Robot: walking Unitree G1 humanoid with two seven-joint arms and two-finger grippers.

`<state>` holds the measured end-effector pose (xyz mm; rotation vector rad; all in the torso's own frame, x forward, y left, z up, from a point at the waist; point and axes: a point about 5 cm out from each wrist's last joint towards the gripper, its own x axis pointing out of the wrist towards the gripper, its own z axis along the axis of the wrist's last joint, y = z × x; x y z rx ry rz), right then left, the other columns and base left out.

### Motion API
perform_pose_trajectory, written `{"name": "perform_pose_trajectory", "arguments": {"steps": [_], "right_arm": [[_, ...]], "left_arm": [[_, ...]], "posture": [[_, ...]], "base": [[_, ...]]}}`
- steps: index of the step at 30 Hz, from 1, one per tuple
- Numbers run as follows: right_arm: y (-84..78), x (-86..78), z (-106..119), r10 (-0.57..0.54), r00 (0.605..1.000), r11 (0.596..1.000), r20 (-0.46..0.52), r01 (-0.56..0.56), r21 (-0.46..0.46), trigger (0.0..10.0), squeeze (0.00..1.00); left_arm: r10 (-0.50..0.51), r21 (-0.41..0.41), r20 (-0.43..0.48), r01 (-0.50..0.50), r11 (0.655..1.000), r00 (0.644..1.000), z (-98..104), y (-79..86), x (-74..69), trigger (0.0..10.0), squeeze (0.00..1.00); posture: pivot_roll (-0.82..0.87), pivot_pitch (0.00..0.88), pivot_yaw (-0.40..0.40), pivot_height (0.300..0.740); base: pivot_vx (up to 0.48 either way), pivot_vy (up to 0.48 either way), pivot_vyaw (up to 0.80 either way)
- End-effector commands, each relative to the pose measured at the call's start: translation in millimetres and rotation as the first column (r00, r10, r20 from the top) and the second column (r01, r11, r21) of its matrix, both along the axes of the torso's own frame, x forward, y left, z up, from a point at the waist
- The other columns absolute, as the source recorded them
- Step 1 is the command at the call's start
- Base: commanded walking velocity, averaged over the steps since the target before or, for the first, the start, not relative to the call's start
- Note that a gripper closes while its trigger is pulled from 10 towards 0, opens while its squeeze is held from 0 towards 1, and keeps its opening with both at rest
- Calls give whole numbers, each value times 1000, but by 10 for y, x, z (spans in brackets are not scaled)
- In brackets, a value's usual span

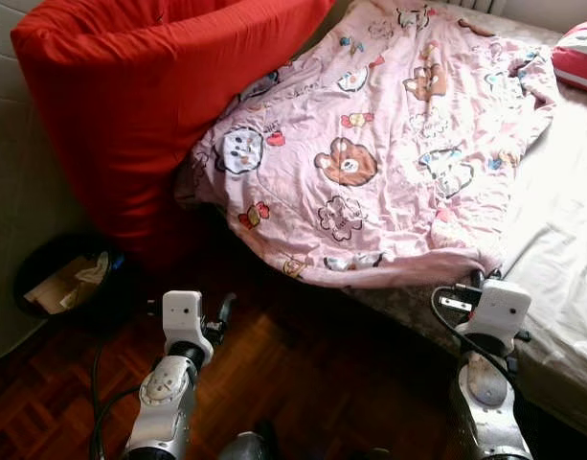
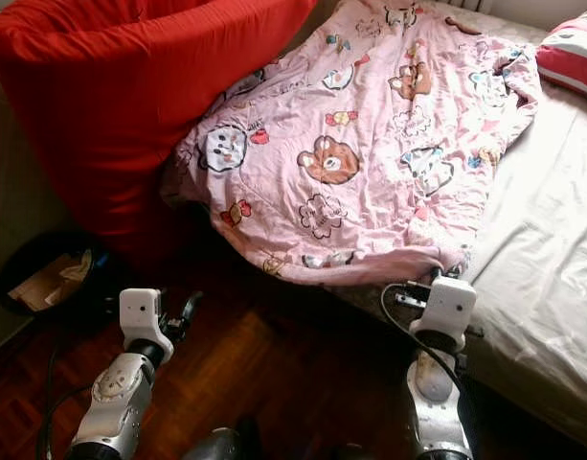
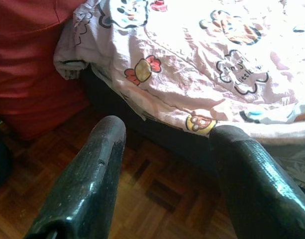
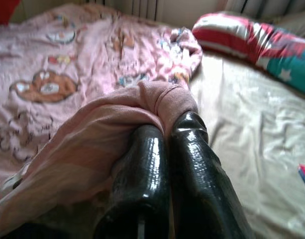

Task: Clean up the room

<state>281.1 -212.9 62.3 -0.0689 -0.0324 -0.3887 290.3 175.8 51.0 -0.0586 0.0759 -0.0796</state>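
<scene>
Blanket (image 1: 389,144): spread across the bed's (image 1: 571,240) left part, its edge hanging over the side.
Big cushion (image 1: 140,105): left of the blanket, touching it.
Bin (image 1: 58,283): on the floor (image 1: 293,374), in front of the cushion.
Striped pillow (image 1: 578,53): on the bed, far right.
Right gripper (image 4: 164,132): at the blanket's near edge.
Left gripper (image 3: 164,164): over the floor, near the bed.

bright daylight on bed (image 1: 561,220) | floor (image 1: 274,374) shadowed | wrist views soft

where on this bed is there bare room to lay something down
The white sheet is bare between the pink blanket and the striped pillow. The rest is crowded: the blanket covers the bed's left half up to the red cushion, and the right gripper pinches its edge.
</scene>
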Motion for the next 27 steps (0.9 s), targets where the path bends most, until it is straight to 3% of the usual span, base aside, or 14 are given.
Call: {"name": "perform_pose_trajectory", "arguments": {"steps": [1,3,4,5,6,21,27], "right_arm": [[-3,-47,-88,-7,999,1000,-42,7,18,10000,0],[-1,-53,-114,-2,998,1000,-62,3,19,10000,0],[1,-57,-127,0,998,1000,-71,2,24,10000,204],[1,-57,-127,0,998,1000,-71,2,24,10000,204],[4,-64,-152,3,996,1000,-89,-1,25,10000,1000],[83,-170,-271,42,986,999,-161,-38,28,10000,1000],[56,-270,-442,36,963,999,-267,-32,20,10000,1000]], "left_arm": [[0,8,-33,0,1000,999,-74,17,-45,10000,0],[0,8,-33,1,1000,999,-76,17,-47,10000,0],[0,7,-33,1,1000,999,-77,17,-48,10000,0],[0,7,-33,1,1000,999,-77,17,-48,10000,0],[-2,7,-35,2,1000,999,-79,16,-49,10000,0],[-9,1,-35,9,1000,999,-79,2,-43,10000,0],[-9,-2,-35,9,1000,999,-79,-9,-36,10000,0]], "posture": [[-42,219,54,740],[-43,219,54,740],[-44,219,54,740],[-44,219,54,740],[-43,218,54,740],[-46,218,51,740],[-48,216,48,740]], "base": [[0,0,0],[0,0,0],[0,0,0],[0,0,0],[0,0,0],[0,0,0],[0,0,0]]}}
